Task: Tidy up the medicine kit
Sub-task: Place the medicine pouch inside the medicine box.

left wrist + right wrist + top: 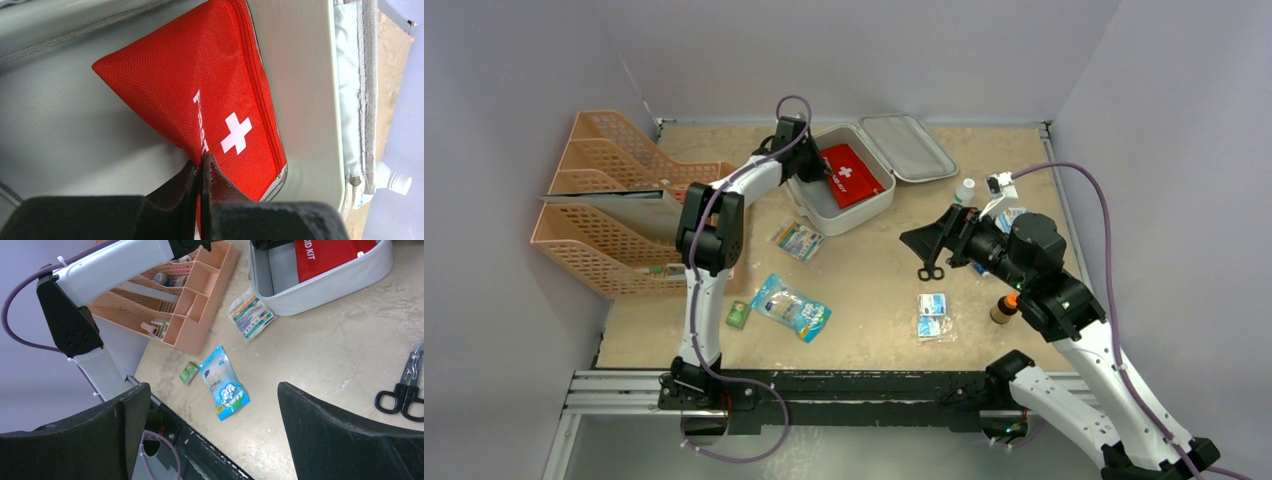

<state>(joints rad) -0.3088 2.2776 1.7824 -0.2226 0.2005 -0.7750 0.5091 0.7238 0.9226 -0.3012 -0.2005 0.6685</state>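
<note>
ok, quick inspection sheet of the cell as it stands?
surface: table beige, worn patches.
job's things: kit open, lid folded back; red pouch leaning inside.
clutter: scissors, blue packet, gauze pack, green box, sachets, brown bottle, white bottle loose; orange trays at left.
grippers: left gripper shut on the pouch's edge; right gripper open, empty, above the table.
cables: purple cable along each arm.
surroundings: plain walls; rail at near edge.

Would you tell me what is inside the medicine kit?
The medicine kit holds a red pouch, its edge pinched by the left gripper; anything under the pouch is hidden.
</note>
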